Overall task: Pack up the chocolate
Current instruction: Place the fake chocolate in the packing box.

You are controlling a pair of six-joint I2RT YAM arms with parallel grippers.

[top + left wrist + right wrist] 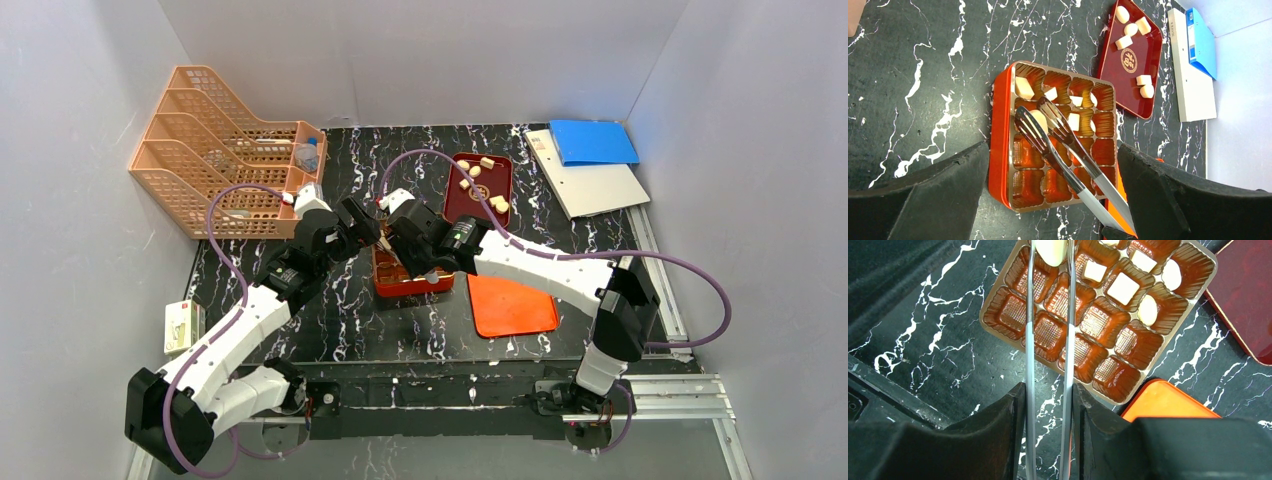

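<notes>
The tongs are gripped between the fingers of the right gripper, which are closed on the two metal arms. The arms are pressed toward each other at the tips, where one pale chocolate piece is pinched. The pinched piece is held over the orange-red compartmented box, above a compartment along its edge, one in from the corner. Whether it touches the compartment floor cannot be told.

Further chocolate pieces are seated in compartments along the far rows of the box; the near rows are unfilled. Loose pieces are scattered on the dark red tray, which lies just beside the box.

The left gripper is positioned to the left of the box with its fingers spread wide and nothing between them. An orange lid lies flat next to the box.
</notes>
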